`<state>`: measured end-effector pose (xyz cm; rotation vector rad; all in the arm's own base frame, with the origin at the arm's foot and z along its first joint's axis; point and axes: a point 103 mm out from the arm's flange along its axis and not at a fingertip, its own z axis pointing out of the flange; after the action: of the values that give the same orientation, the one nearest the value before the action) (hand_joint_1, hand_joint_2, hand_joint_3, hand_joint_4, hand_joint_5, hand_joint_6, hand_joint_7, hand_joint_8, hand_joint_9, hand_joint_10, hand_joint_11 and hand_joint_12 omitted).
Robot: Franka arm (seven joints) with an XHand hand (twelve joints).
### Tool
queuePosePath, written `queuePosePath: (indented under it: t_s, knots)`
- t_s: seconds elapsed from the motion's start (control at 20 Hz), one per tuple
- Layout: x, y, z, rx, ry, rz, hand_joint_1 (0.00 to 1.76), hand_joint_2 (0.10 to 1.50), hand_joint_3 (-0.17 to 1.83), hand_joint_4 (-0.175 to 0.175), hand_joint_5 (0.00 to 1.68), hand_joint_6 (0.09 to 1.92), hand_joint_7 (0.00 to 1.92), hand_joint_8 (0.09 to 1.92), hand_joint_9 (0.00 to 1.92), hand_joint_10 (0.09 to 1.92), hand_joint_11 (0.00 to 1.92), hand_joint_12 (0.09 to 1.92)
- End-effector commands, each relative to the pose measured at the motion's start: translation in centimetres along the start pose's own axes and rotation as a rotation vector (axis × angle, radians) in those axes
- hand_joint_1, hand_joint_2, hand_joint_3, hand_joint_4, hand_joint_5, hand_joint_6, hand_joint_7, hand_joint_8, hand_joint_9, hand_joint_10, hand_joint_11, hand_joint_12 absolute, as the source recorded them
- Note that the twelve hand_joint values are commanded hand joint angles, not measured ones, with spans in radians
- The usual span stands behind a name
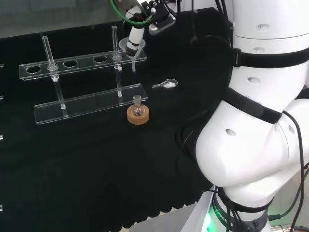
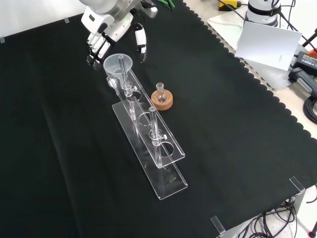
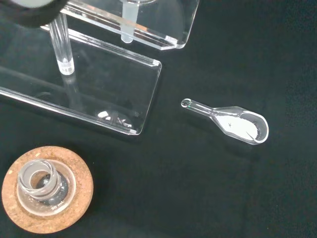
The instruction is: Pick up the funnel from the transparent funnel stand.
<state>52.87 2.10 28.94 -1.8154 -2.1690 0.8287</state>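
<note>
Front view: the hand hangs just behind the funnel, its fingers and thumb pointing down, apart, on either side of the rim and holding nothing. The funnel sits in the end hole of the stand, directly below the fingertips. Nearer than the hand, beside the stand, a small flask rests on a cork ring. A clear scoop lies nearby on the cloth.

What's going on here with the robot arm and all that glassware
The arm's hand is at the far end of the clear funnel stand, its fingers reaching down around the funnel, which sits in the stand's end hole. It is not lifted yet. A small flask on a cork ring stands beside the stand.
</note>
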Motion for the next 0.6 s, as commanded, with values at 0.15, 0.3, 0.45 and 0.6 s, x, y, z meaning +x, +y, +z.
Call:
queuePosePath:
  t_s: [0.15,0.3,0.45,0.6]
  knots:
    - [0.13,0.62,0.04,0.031,-0.013,-0.025,0.75,0.63,0.34,-0.012,0.06,0.09,0.00,0.11,0.06,0.89,0.20,1.45]
    - [0.17,0.88,0.12,0.044,-0.018,-0.026,0.77,0.61,0.36,-0.014,0.05,0.09,0.00,0.12,0.07,0.89,0.21,1.44]
    - [-0.02,1.12,0.26,0.052,-0.016,-0.027,0.77,0.58,0.43,-0.016,0.07,0.09,0.00,0.21,0.09,0.88,0.22,1.43]
    - [0.00,1.41,0.45,0.052,-0.020,-0.026,0.77,0.57,0.47,-0.016,0.09,0.09,0.00,0.30,0.12,0.87,0.22,1.43]
